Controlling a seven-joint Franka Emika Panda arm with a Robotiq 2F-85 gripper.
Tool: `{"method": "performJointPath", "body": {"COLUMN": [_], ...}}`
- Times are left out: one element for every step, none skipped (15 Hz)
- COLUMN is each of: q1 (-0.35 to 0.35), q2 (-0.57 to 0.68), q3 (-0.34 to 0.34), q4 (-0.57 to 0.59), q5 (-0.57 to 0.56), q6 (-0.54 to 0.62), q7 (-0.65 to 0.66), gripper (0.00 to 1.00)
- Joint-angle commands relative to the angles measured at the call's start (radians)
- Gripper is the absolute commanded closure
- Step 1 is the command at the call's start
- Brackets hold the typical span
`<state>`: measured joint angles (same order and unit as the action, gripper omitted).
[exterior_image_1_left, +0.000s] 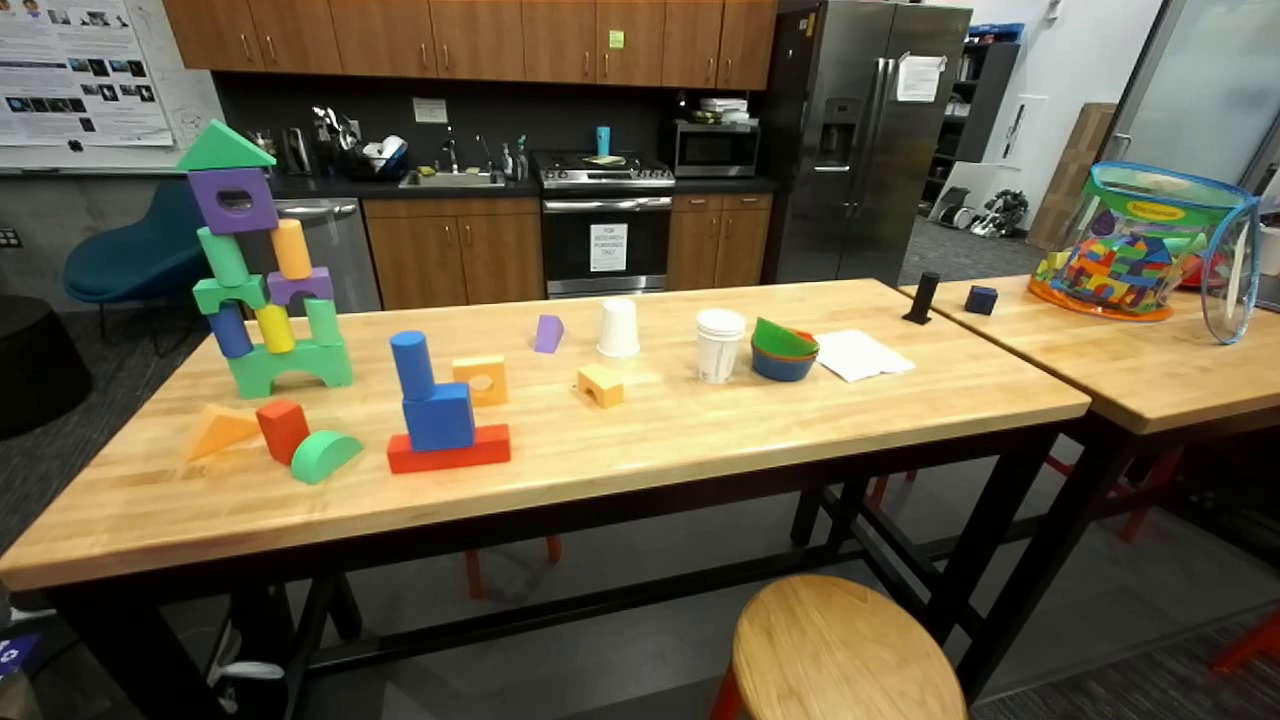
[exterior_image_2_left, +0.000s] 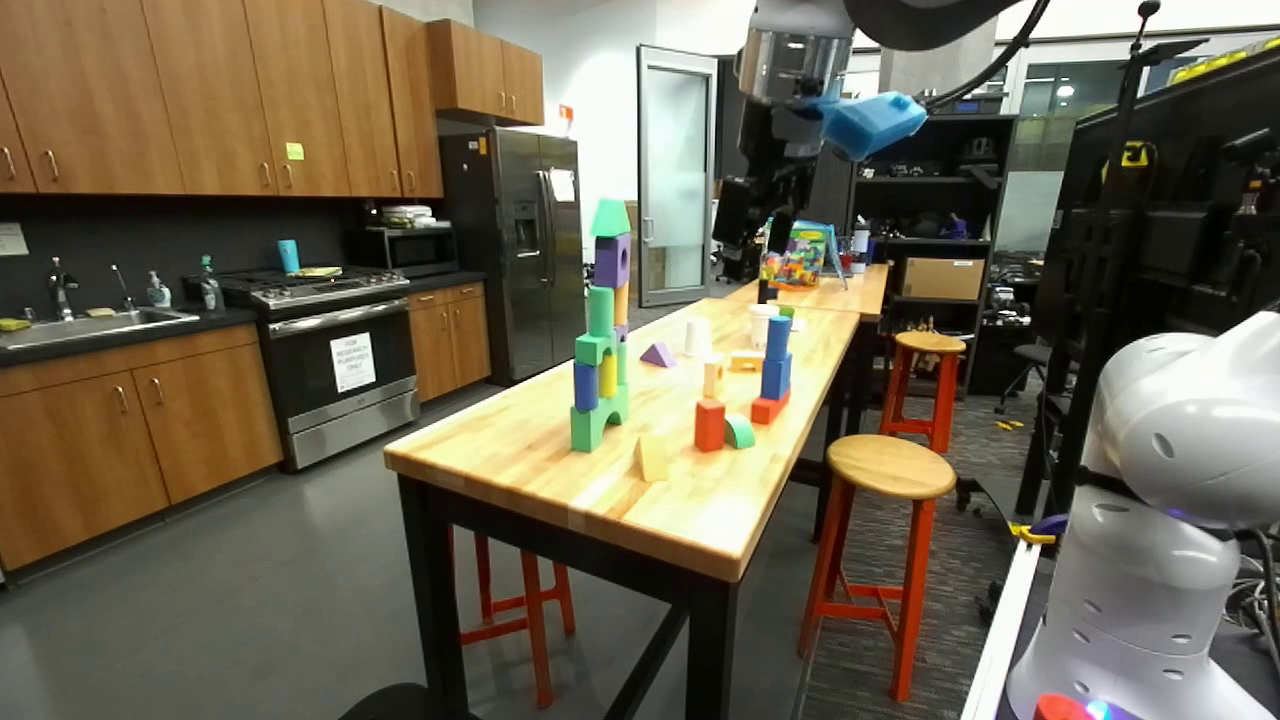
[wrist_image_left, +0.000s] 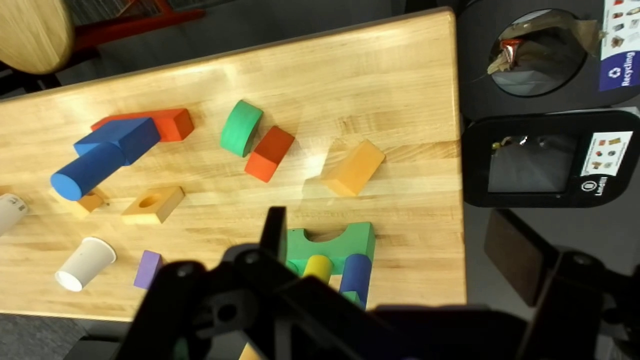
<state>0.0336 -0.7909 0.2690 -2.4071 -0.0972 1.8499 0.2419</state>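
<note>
1. The gripper (exterior_image_2_left: 758, 228), black and angular, is spread wide and empty, clear of the block tower (exterior_image_1_left: 228, 294), whose lower blocks (wrist_image_left: 335, 248) show between its fingers (wrist_image_left: 515, 257) in the wrist view.
2. Matte and foam-like, the block tower climbs from a green arch (exterior_image_1_left: 290, 360) through upright cylinders (exterior_image_1_left: 275, 328) to a pierced purple block (exterior_image_1_left: 211, 205) and a green triangular wedge (exterior_image_1_left: 226, 150).
3. Beneath the tower, the tabletop (exterior_image_1_left: 620, 440) is glossy, striped wood.
4. Near the tower rest an orange wedge (wrist_image_left: 356, 169), an angular red block (wrist_image_left: 270, 152) and a green half-disc (wrist_image_left: 241, 128).
5. Farther from the tower, a blue cylinder (exterior_image_1_left: 412, 365) stands upright on a blue cuboid (exterior_image_1_left: 438, 418) atop a long red bar (exterior_image_1_left: 488, 446).
</note>
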Motion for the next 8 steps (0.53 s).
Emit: {"method": "performJointPath", "body": {"q1": [0.044,0.047,0.052,0.042,0.048,0.051,0.052,0.052], "q2": [-0.034,-0.033,-0.033,-0.01,-0.014,-0.016,-0.018,-0.018], "q3": [-0.019,-0.016,-0.014,-0.01,-0.009,-0.008,-0.008,-0.008], "q4": [-0.014,-0.009,-0.008,-0.001,-0.001,-0.001,-0.001,-0.001], "q5": [0.036,0.041,0.043,0.02,0.022,0.022,0.023,0.023], "q6": [-0.037,-0.057,-0.072,-0.045,-0.056,-0.061,-0.062,-0.062], "q7": [0.006,0.009,0.009,0.007,0.007,0.007,0.007,0.007], "gripper": [0.0,0.0,0.0,0.0,0.0,0.0,0.0,0.0]}}
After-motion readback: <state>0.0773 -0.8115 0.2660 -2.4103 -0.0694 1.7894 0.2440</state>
